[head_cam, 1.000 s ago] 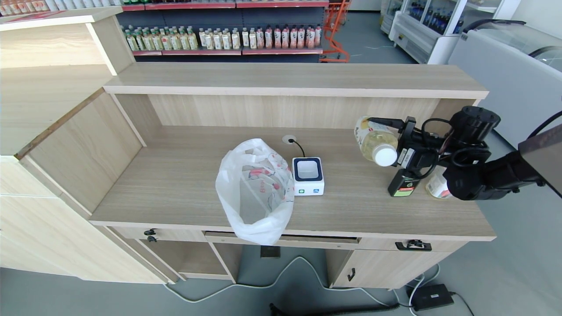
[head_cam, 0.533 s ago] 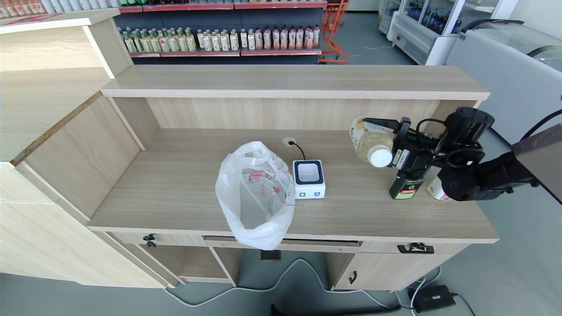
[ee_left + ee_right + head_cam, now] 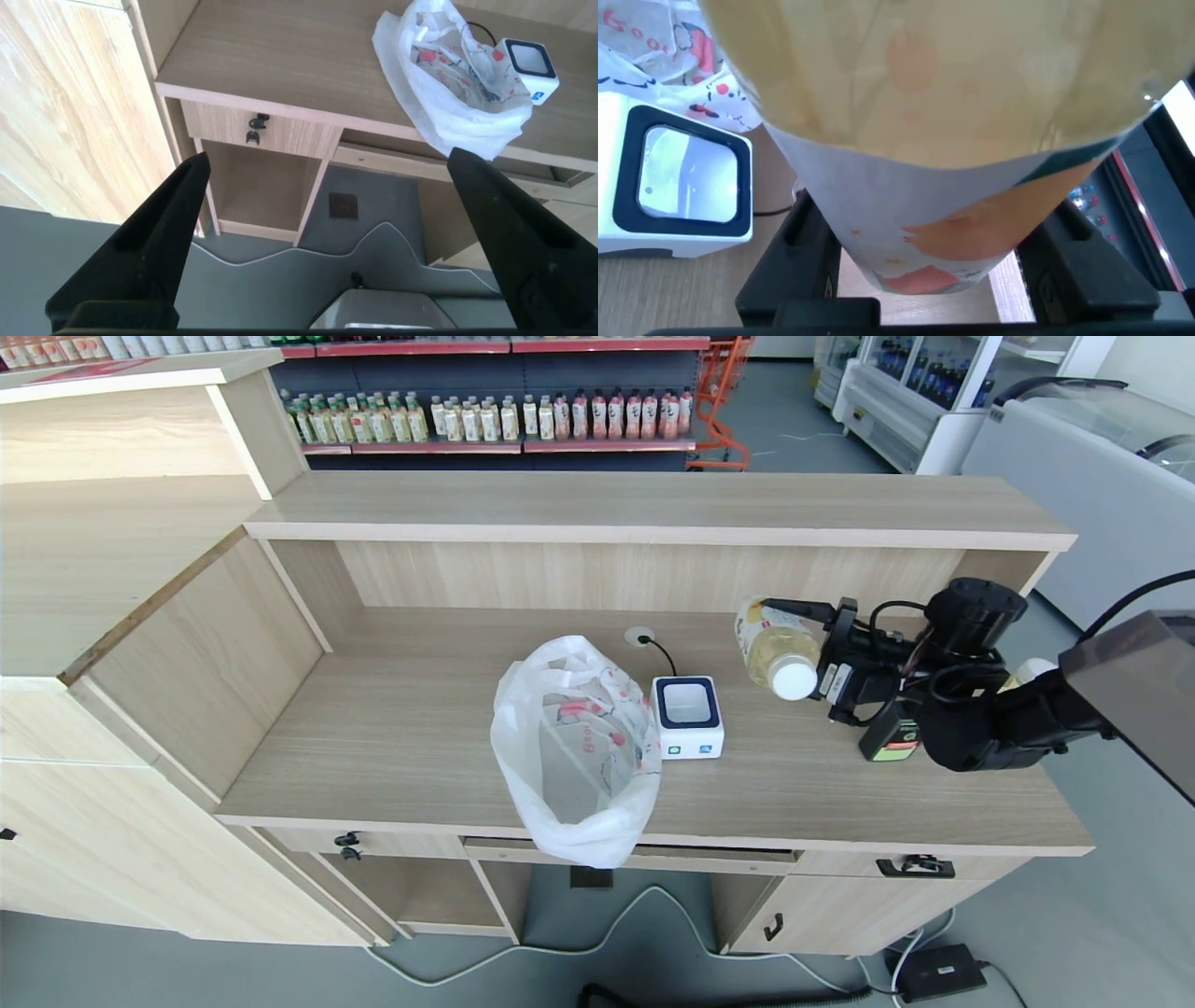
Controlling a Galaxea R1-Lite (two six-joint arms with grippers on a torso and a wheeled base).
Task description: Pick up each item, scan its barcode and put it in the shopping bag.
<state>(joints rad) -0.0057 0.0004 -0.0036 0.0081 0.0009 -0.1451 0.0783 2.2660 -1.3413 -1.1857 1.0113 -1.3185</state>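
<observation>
A bottle of yellow drink [image 3: 777, 646] with a white cap lies sideways in the air, with my right gripper [image 3: 792, 637] shut on it, just right of the white barcode scanner [image 3: 688, 716] and above the counter. In the right wrist view the bottle [image 3: 952, 121] sits between the black fingers [image 3: 799, 252], with the scanner [image 3: 677, 191] to the left of it. The white shopping bag [image 3: 574, 747] stands open left of the scanner, at the counter's front edge. My left gripper [image 3: 327, 233] hangs open and empty off the counter's front left, above the floor; the bag [image 3: 448, 75] lies beyond it.
A dark bottle with a green and red label [image 3: 890, 739] stands on the wooden counter [image 3: 401, 728] under my right arm. A white-capped bottle [image 3: 1027, 670] shows behind that arm. A raised ledge runs along the counter's back and a side wall closes its left.
My right gripper has carried the bottle leftward, closer to the scanner. The head camera has also shifted, so the whole scene sits further right.
</observation>
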